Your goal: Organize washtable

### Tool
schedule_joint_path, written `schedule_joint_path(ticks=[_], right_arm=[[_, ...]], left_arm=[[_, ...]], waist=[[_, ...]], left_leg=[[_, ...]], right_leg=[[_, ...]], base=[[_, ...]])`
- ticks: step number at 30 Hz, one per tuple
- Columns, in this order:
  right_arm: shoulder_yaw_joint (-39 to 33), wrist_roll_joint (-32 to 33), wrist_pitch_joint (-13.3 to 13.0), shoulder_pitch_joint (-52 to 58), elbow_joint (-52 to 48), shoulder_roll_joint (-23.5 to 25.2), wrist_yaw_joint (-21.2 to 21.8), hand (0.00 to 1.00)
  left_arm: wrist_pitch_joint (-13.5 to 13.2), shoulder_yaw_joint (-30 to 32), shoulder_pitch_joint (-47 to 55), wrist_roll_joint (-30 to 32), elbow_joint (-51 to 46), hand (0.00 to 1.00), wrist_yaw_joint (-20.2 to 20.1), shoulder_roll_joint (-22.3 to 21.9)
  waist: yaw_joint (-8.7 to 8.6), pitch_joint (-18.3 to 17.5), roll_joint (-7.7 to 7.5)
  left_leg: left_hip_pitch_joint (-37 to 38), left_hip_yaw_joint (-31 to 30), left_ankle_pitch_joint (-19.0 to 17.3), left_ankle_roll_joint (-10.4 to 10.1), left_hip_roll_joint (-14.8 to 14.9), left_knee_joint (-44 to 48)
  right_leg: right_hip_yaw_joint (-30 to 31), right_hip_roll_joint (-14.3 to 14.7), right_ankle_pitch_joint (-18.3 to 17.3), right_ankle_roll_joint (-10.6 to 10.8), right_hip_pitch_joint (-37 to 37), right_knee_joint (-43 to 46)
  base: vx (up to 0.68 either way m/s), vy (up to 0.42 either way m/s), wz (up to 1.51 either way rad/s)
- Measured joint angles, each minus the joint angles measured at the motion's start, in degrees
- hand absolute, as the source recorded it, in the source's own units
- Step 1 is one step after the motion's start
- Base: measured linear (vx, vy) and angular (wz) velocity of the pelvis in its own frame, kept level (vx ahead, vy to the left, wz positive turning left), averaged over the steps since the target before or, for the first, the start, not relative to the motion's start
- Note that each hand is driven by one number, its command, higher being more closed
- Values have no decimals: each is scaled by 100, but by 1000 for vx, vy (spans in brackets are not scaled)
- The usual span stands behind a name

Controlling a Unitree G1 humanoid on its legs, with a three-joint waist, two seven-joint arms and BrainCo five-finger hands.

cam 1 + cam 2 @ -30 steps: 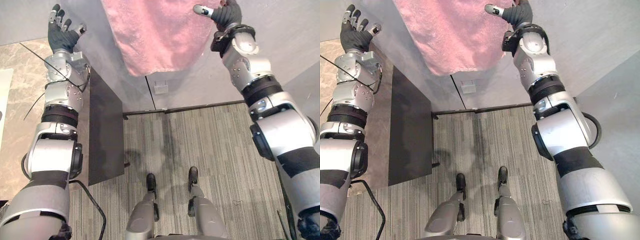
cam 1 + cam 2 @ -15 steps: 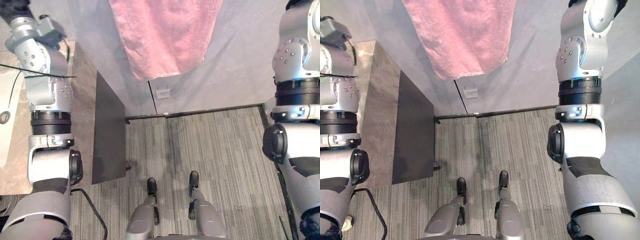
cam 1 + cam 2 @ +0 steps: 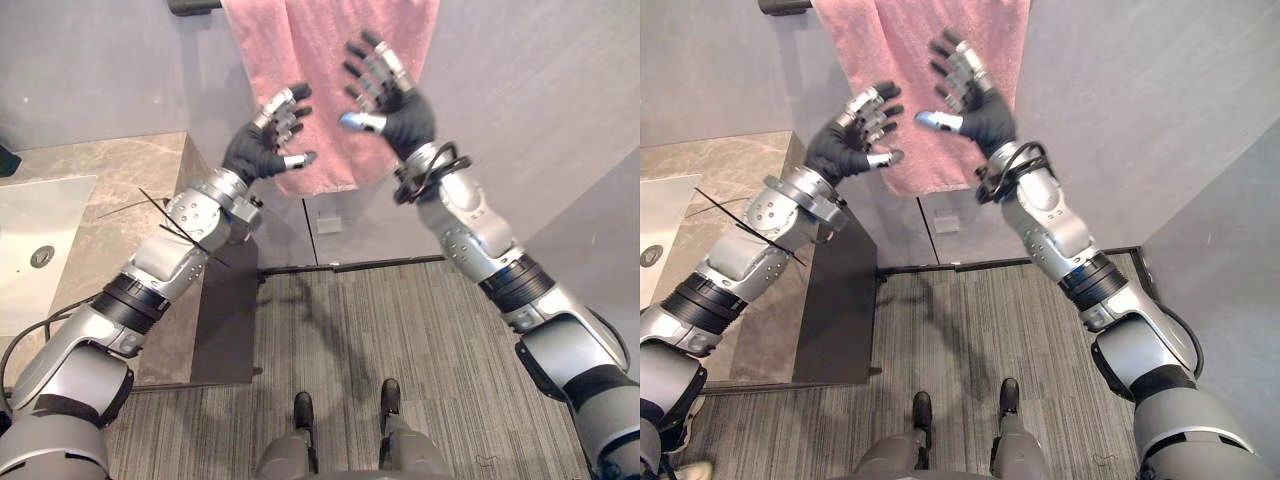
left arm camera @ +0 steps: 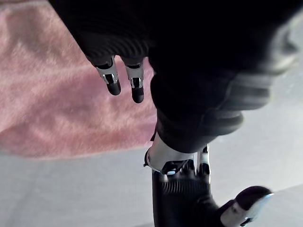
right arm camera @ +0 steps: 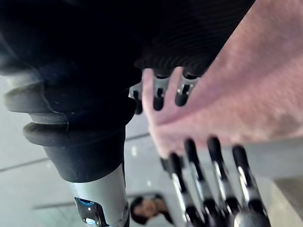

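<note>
1. Left hand [image 3: 252, 153] and right hand [image 3: 405, 112]: both raised, fingers spread and relaxed, gripping nothing.
2. Pink towel [image 3: 318, 60] hangs just behind them from a dark rail [image 3: 195, 7] on the grey wall. Whether they touch it is unclear.
3. Towel looks soft, light and limp, and would likely sag or slide along the rail. Best pinched at its lower corners.
4. Marble counter [image 3: 100, 165] with sink [image 3: 30, 215] lies to the left.
5. No legible writing or labels.

One pink towel [image 3: 325, 60], one dark rail [image 3: 193, 7], one table [image 3: 120, 180], one sink [image 3: 45, 230], two hands: left hand [image 3: 255, 155], right hand [image 3: 405, 110].
</note>
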Motion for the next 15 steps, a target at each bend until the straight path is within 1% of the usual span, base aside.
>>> schedule_joint_path(ticks=[1, 3, 4, 5, 7, 9, 10, 12, 15], right_arm=[[187, 3, 12, 1, 142, 42, 21, 0], [212, 4, 17, -26, 374, 136, 35, 0], [212, 4, 13, -98, 595, 257, 1, 0], [207, 4, 12, -144, 675, 306, -22, 0], [196, 3, 14, -311, 869, 425, -38, 0], [90, 2, 12, -537, 1133, 549, -68, 0], [35, 0, 11, -588, 1201, 579, -79, 0], [-264, -7, 0, -798, 1424, 758, -184, 0], [-709, -21, -42, -1148, 1491, 884, -348, 0]], left_arm=[[38, -137, -3, -7, 69, 0, -26, -15], [90, -241, -66, -35, 271, 0, -36, -59], [108, -245, -249, -35, 607, 0, -19, -273], [112, -243, -330, -35, 742, 0, -16, -358], [121, -243, -529, -33, 1040, 0, 19, -517], [119, -207, -854, -21, 1445, 0, 144, -807], [119, -178, -941, 5, 1554, 0, 184, -881], [117, 205, -1178, 81, 1976, 0, 285, -1197], [107, 519, -1436, 201, 2221, 0, 531, -1268]], waist=[[-10, -46, -5], [-12, -98, -7], [-4, -101, -9], [-3, -102, -11], [-9, -102, -11], [-14, -102, -11], [-18, -101, -11], [-32, -99, -13], [-31, -86, -20]], left_leg=[[-35, 0, 3, -4, 0, 0], [-156, -1, 25, -33, -1, 0], [-310, -19, 80, -28, 1, 2], [-375, -28, 92, -40, 1, 2], [-529, -37, 135, -50, -1, 2], [-698, -69, 214, -35, -3, 4], [-729, -84, 223, -36, -3, 4], [-823, -115, 236, -45, -3, 4], [-1032, -119, 266, -47, -7, 4]], right_leg=[[1, 0, 0, 0, -34, 0], [0, -1, 13, -12, -159, 1], [-16, 0, 54, -17, -305, 5], [-19, 1, 97, -58, -363, 9], [-24, 0, 143, -75, -510, 24], [-62, 5, 225, -91, -668, 27], [-75, 8, 234, -99, -691, 27], [-109, 16, 245, -109, -770, 28], [-104, 23, 291, -104, -986, 28]], base=[[0, 0, 0], [10, -1, 2], [14, -1, 5], [4, -1, 5], [0, 0, 0], [-4, 1, 6], [-7, 6, 9], [-17, 6, 6], [-24, -6, 0]])
